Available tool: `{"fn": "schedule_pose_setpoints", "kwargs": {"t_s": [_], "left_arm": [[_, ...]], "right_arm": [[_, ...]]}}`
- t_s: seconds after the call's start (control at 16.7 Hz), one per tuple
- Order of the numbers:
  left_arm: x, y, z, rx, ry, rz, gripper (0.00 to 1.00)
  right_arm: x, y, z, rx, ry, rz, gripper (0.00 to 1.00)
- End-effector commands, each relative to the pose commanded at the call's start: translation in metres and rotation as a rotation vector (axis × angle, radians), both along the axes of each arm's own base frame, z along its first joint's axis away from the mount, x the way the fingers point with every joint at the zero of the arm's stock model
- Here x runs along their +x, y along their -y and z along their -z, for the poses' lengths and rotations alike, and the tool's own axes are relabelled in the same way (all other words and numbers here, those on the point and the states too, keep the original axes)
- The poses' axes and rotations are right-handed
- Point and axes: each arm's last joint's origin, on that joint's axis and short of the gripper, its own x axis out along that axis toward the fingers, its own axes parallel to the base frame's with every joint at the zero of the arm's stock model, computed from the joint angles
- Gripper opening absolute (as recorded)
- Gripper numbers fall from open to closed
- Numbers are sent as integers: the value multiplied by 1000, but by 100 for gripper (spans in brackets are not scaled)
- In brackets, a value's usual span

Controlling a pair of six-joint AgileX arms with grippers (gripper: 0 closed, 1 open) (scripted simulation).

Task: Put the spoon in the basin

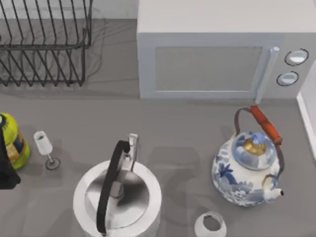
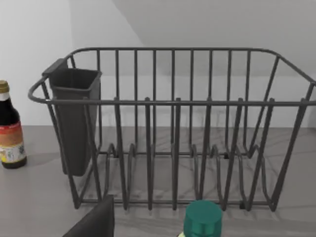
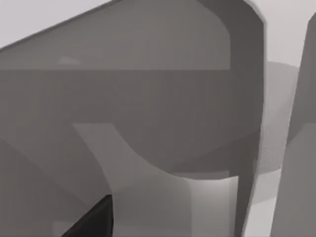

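Note:
The spoon and the basin are out of view. My left arm (image 1: 5,170) shows as a dark shape at the table's left edge, beside a yellow-green bottle (image 1: 12,140). A dark part of my left gripper (image 2: 96,222) sits low in the left wrist view, facing the wire dish rack (image 2: 173,103). In the right wrist view a dark part of my right gripper (image 3: 94,219) hangs close to smooth grey curved surfaces (image 3: 148,98); I cannot tell what they belong to.
A wire dish rack (image 1: 44,44) stands back left and a microwave (image 1: 217,54) back right. In front are a wine glass (image 1: 44,145), a steel kettle (image 1: 118,197), a blue-white teapot (image 1: 247,170) and a white cup (image 1: 211,224). A dark sauce bottle (image 2: 10,128) stands beside the rack.

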Motion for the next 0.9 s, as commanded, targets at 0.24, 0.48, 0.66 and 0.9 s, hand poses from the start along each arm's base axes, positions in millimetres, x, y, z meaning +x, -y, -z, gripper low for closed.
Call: {"fn": "schedule_pose_setpoints", "kwargs": {"t_s": [0.24, 0.48, 0.66, 0.9], "left_arm": [[0, 0, 0, 0, 0, 0, 100], [0, 0, 0, 0, 0, 0, 100], [0, 0, 0, 0, 0, 0, 100], [0, 0, 0, 0, 0, 0, 100]], "right_arm": [[0, 0, 0, 0, 0, 0, 10], [0, 0, 0, 0, 0, 0, 0], [0, 0, 0, 0, 0, 0, 0], [1, 2, -20, -29, 22, 7, 0]]}}
